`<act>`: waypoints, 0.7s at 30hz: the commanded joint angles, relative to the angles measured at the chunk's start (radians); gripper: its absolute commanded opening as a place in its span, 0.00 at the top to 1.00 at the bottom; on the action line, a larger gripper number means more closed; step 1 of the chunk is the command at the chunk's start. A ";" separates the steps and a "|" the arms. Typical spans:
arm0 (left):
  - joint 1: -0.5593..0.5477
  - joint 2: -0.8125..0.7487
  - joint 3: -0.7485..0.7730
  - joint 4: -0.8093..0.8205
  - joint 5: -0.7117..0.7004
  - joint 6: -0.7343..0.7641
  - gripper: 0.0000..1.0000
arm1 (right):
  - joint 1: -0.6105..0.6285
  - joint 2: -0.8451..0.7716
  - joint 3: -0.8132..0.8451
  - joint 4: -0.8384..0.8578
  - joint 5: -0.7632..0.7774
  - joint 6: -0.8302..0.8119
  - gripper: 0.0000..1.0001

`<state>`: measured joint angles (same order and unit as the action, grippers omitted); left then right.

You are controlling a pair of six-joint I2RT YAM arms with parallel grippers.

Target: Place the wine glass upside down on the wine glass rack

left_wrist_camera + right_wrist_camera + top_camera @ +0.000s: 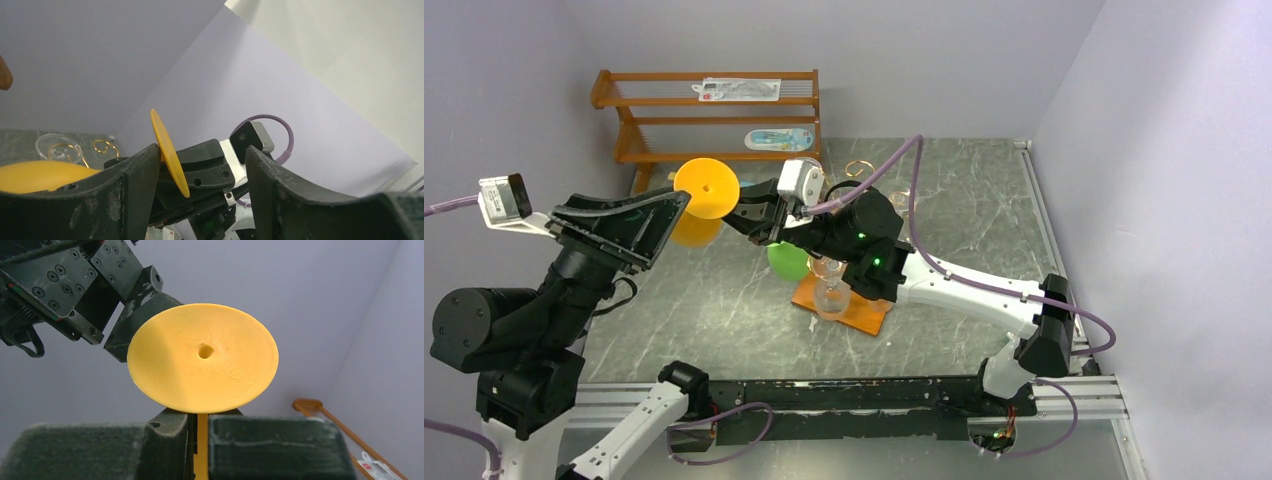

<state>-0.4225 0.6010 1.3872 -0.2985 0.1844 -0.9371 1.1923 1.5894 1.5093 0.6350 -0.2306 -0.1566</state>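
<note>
Top external view. Item: yellow wine glass [707, 187], airborne, left of the wine glass rack [864, 314] and apart from it. The foot is uppermost and the bowl beneath, so it is apparently already turned for hanging.

Holder: right gripper [200, 422], fingers clenched on the stem just under the foot, per the right wrist view. This grip leaves the foot free to slide onto a scroll arm.

Left gripper [200, 152]: jaws spread wide either side of the foot, one finger close against its rim, grasping nothing. Judged to be closing on the foot so the left arm can take over.

At rack: clear glass [831, 297] over the base; green rounded object [786, 262], likely another glass, beside it.

Remaining: carry to a free scroll.
</note>
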 commanded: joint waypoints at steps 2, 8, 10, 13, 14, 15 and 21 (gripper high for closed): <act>-0.014 0.023 0.037 -0.108 -0.020 -0.042 0.39 | 0.008 0.012 0.013 -0.027 0.031 -0.101 1.00; -0.027 0.044 0.049 -0.160 -0.076 -0.064 0.57 | 0.017 0.011 0.008 -0.036 0.041 -0.144 1.00; -0.031 0.045 0.045 -0.171 -0.098 -0.065 0.66 | 0.018 0.011 0.001 -0.031 0.032 -0.158 1.00; -0.049 0.043 0.030 -0.185 -0.138 -0.061 0.83 | 0.026 0.002 -0.023 -0.018 0.013 -0.196 1.00; -0.056 0.042 0.024 -0.183 -0.153 -0.059 0.90 | 0.027 0.000 -0.027 -0.018 0.009 -0.202 1.00; -0.065 0.041 0.019 -0.184 -0.169 -0.057 0.94 | 0.028 -0.001 -0.029 -0.020 0.006 -0.205 1.00; -0.100 0.063 0.055 -0.199 -0.288 0.008 0.95 | 0.029 -0.028 -0.039 -0.040 -0.037 -0.164 0.62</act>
<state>-0.5041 0.6380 1.4094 -0.4957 -0.0036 -0.9810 1.2053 1.5890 1.4933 0.6140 -0.2035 -0.3393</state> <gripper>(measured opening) 0.068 0.236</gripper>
